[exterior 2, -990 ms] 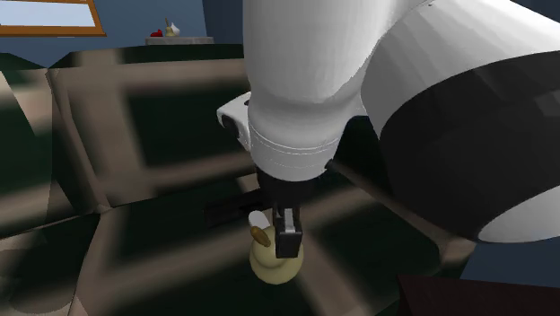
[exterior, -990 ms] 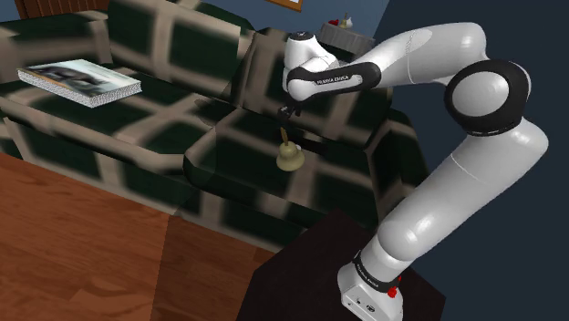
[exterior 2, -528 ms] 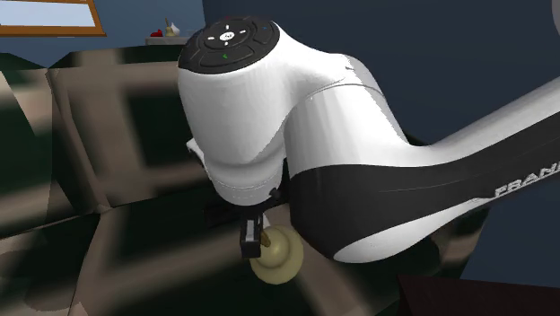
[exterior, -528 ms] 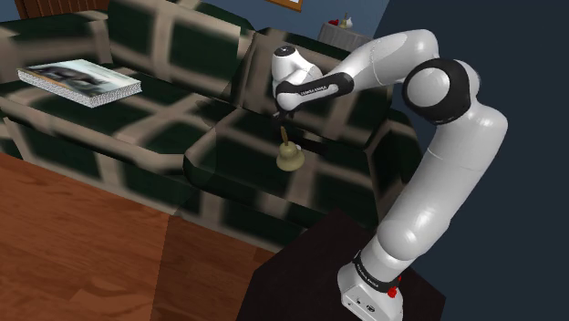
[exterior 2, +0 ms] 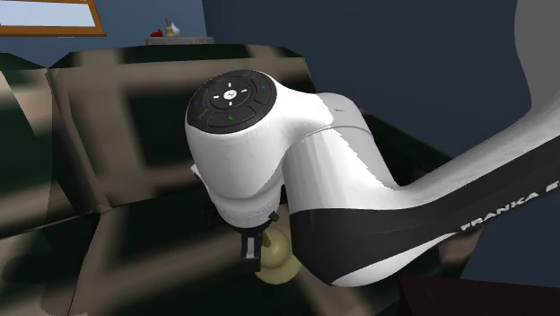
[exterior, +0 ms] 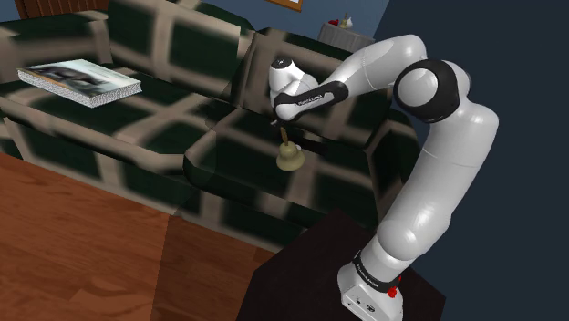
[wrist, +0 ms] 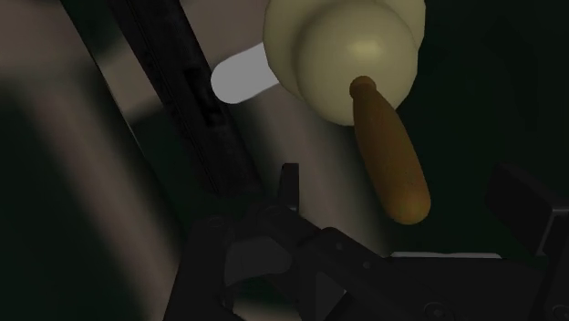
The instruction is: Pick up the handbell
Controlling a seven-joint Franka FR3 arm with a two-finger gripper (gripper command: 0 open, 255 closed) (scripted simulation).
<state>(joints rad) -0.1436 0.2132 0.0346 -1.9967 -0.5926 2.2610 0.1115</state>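
Handbell (wrist: 346,46) smooth, matt cream; handle (wrist: 392,155) brown wood.

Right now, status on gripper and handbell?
Gripper open, fingers just short of the handle, not touching. Handbell upright on sofa cushion. Nothing seen in the way.

**Bell partly covered, small things unclear**

In the second exterior view the white wrist (exterior 2: 260,171) hides most of the end effector (exterior 2: 255,257). The bell (exterior 2: 278,260) just under it shows only in part behind the arm. In the wrist view the bell's (wrist: 351,55) rim beyond the end effector (wrist: 401,178) is cut off by the picture's edge. In the shoulder view the small things (exterior: 344,20) on the ledge (exterior: 351,36) well behind the end effector (exterior: 284,126) are too small to name.
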